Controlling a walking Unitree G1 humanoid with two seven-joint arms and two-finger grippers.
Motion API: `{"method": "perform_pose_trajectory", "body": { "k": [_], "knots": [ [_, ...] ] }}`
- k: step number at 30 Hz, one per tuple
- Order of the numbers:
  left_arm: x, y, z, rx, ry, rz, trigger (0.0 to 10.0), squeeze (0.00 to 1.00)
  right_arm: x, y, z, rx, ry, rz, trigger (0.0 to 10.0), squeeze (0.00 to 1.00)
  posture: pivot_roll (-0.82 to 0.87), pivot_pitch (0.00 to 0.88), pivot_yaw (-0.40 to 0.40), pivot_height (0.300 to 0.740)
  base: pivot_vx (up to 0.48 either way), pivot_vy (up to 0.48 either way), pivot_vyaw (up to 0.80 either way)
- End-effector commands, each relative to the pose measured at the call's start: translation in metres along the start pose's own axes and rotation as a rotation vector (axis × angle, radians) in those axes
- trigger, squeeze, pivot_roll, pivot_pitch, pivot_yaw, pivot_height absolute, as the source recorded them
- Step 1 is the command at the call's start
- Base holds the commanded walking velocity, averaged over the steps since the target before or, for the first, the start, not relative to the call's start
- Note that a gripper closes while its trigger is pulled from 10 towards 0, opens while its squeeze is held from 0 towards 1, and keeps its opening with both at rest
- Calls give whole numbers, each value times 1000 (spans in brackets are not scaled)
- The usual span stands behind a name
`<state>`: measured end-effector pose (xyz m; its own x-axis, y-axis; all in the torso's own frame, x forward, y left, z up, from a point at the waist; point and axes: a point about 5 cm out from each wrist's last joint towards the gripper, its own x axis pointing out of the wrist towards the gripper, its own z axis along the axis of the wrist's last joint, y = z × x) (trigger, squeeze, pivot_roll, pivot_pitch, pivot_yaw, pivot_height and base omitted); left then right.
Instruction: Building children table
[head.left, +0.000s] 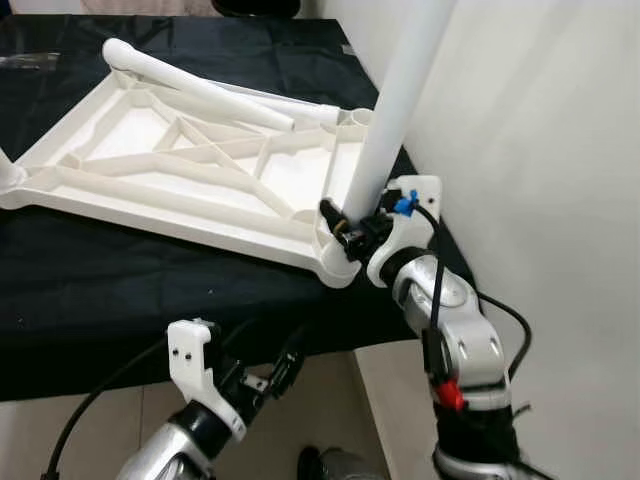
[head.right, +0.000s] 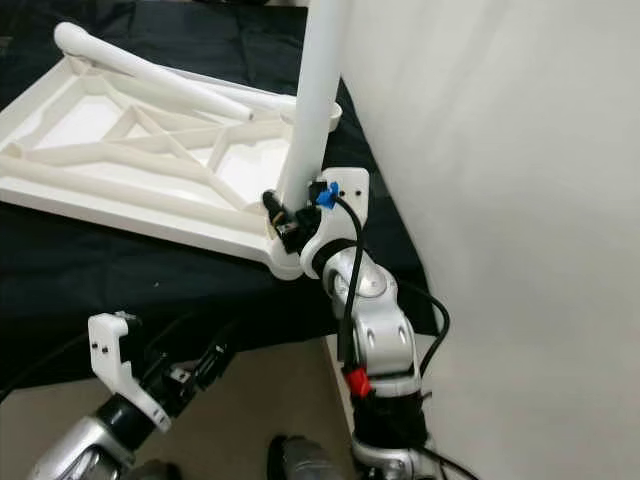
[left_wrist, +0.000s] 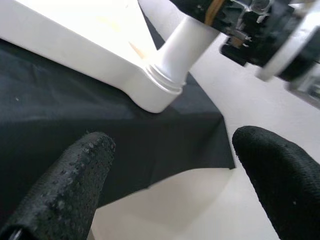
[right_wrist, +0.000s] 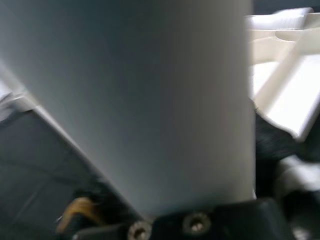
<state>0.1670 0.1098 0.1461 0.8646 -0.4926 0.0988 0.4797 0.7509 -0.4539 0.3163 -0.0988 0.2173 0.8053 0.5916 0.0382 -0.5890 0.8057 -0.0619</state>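
The white table top (head.left: 150, 190) lies upside down on a black cloth, ribs facing up. One white leg (head.left: 400, 90) stands upright in the near right corner socket (left_wrist: 155, 92). My right gripper (head.left: 350, 228) is shut on this leg just above the socket; the leg (right_wrist: 140, 100) looms close in the right wrist view. A second white leg (head.left: 200, 90) lies loose across the far side of the top. My left gripper (head.left: 272, 375) hangs open below the table's front edge, its black fingers (left_wrist: 65, 185) spread wide and pointing up at the corner.
A white wall (head.left: 540, 150) rises close on the right, right beside the upright leg. The black cloth (head.left: 120, 280) drapes over the front edge of the supporting surface. Pale floor (head.left: 310, 420) lies below, between my arms.
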Motion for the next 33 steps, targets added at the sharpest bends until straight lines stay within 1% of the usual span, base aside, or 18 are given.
{"method": "perform_pose_trajectory", "body": {
  "k": [1,3,5,7,8,9,11,12,13,14,15,16,22,24,28,30,31,33],
  "knots": [
    [-3,-4,1,9,10,-5,10000,0,0,-2,6,-10,-44,118,10000,1000,61,212,-119,740,0,0,0],
    [-8,-10,3,10,11,-10,10000,0,-5,-16,16,-31,-54,294,10000,1000,79,236,-114,740,0,0,0],
    [-8,-10,3,10,11,-10,10000,0,-5,-16,16,-31,-54,294,10000,1000,79,236,-114,740,0,0,0],
    [-13,-16,6,12,10,-12,10000,0,-9,-44,31,-90,-58,368,10000,1000,102,276,-107,740,0,0,0],
    [-13,-16,6,12,10,-12,10000,0,-9,-44,31,-90,-58,368,10000,1000,102,276,-107,740,0,0,0],
    [-19,-22,9,16,7,-12,10000,0,-13,-62,42,-110,-36,473,10000,1000,122,302,-103,740,0,0,0],
    [-20,-24,10,20,7,-11,10000,0,-13,-66,45,-114,-32,490,10000,1000,124,305,-103,740,0,0,0],
    [-21,-25,11,24,6,-10,10000,0,-13,-68,47,-109,-33,511,10000,769,127,309,-102,740,0,0,0],
    [-22,-25,12,29,6,-8,10000,0,-11,-68,48,-112,-34,525,10000,51,128,310,-101,740,0,0,0],
    [-22,-25,12,29,6,-8,10000,0,-11,-68,48,-112,-34,525,10000,51,128,310,-101,740,0,0,0],
    [-23,-25,12,40,5,-5,10000,0,-10,-68,48,-115,-38,528,8275,0,132,309,-100,740,0,0,0],
    [-24,-26,13,61,3,0,10000,0,-8,-65,48,-102,-56,557,0,0,132,310,-100,740,0,0,0],
    [-24,-25,15,138,-9,16,10000,0,-9,-55,32,-39,-52,555,0,0,115,288,-106,740,0,0,0],
    [-23,-24,15,155,-13,21,10000,0,-9,-53,25,-34,-29,528,0,0,112,281,-108,740,0,0,0],
    [-20,-19,13,190,-14,30,10000,0,-11,-35,-1,59,43,325,0,0,96,242,-112,740,0,0,0],
    [-16,-11,10,207,-10,41,10000,0,-15,-12,-24,110,116,40,0,0,81,210,-109,740,0,0,0],
    [-16,-11,10,207,-10,41,10000,0,-15,-12,-24,110,116,40,0,0,81,210,-109,740,0,0,0],
    [-8,0,5,216,-8,46,10000,0,-32,-6,-50,103,243,-309,0,0,67,140,-110,740,0,0,0]
  ]
}}
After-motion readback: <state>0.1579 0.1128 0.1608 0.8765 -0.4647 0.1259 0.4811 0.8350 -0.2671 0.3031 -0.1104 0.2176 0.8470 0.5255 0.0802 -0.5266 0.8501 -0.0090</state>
